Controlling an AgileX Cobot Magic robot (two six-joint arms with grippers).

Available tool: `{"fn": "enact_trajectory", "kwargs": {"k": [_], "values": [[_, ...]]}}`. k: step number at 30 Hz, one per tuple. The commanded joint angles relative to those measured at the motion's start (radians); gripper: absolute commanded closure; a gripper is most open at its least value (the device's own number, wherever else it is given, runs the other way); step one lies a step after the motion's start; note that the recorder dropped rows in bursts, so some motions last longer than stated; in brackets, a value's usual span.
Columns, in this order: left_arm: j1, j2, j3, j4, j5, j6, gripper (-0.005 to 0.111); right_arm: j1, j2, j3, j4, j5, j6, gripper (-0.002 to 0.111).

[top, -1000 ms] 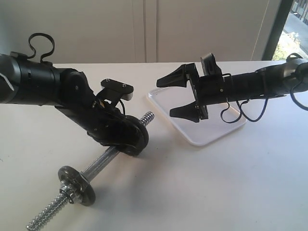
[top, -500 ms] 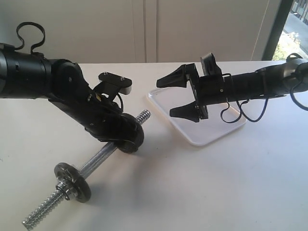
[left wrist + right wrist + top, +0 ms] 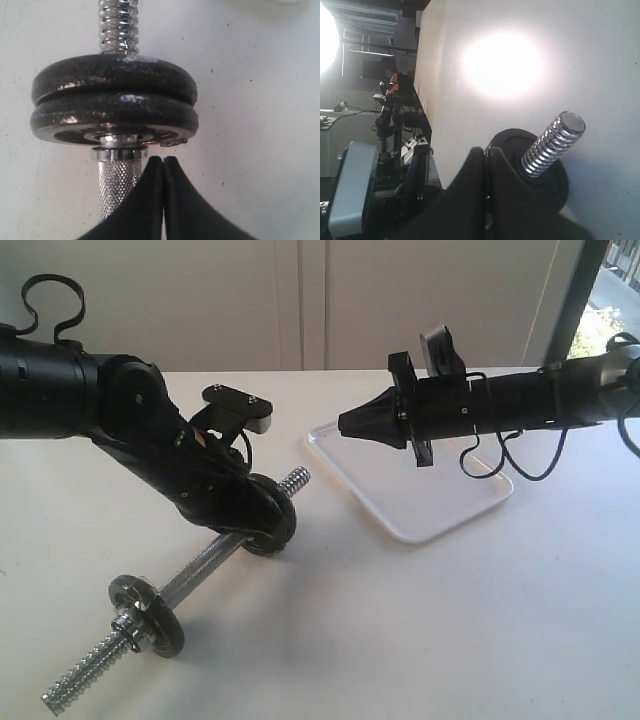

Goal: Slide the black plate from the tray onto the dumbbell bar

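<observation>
Plain white table (image 3: 420, 640) under the left gripper (image 3: 163, 160) and right gripper (image 3: 345, 423), with a pale panelled wall (image 3: 200, 300) behind both. There's a window (image 3: 618, 300) with a dark frame (image 3: 570, 300) past the right one, greenery outside. Daylight leaves a big glare spot (image 3: 502, 65) on the tabletop.

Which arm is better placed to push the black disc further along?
Left, probably: the left gripper, shut, is close to the glossy black round plate already on the threaded end of the slim chrome steel bar. The left gripper sits by its knurled middle.
</observation>
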Motion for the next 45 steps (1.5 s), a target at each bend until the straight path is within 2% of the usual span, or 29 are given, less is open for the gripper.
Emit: {"fn": "enact_trajectory", "kwargs": {"k": [1,11,16,19,27,34,37,38,40,45], "values": [[-0.003,-0.015,-0.002,-0.006,0.035,-0.008,0.107,-0.004,-0.054,-0.002,-0.037,0.009,-0.017,0.107],[-0.003,-0.127,-0.002,-0.006,0.091,-0.008,0.107,-0.004,-0.212,0.01,-0.148,0.009,0.018,0.107],[-0.003,-0.244,0.011,0.036,0.156,-0.067,0.107,-0.004,-0.357,0.124,-0.159,0.009,0.02,0.107],[-0.003,-0.342,0.058,0.051,0.142,-0.104,0.107,-0.004,-0.466,0.214,-0.155,0.009,-0.006,0.107],[-0.003,-0.675,0.279,0.062,0.125,-0.185,0.107,-0.004,-0.819,0.468,-0.158,0.009,-0.118,0.107],[-0.003,-1.006,0.373,0.09,0.278,-0.283,0.107,-0.004,-1.126,0.703,-0.223,0.009,-0.114,0.107],[-0.003,-1.216,0.414,0.208,0.309,-0.457,0.107,-0.004,-1.296,0.791,-0.258,0.009,-0.056,0.107],[-0.003,-1.27,0.427,0.27,0.309,-0.523,0.107,-0.004,-1.359,0.805,-0.284,-0.053,-0.025,0.107],[-0.003,-1.311,0.446,0.333,0.313,-0.564,0.107,-0.004,-1.428,0.81,-0.337,-0.139,-0.003,0.107],[-0.003,-1.318,0.455,0.314,0.309,-0.559,0.107,-0.004,-1.464,0.812,-0.35,-0.164,0.001,0.107]]}}
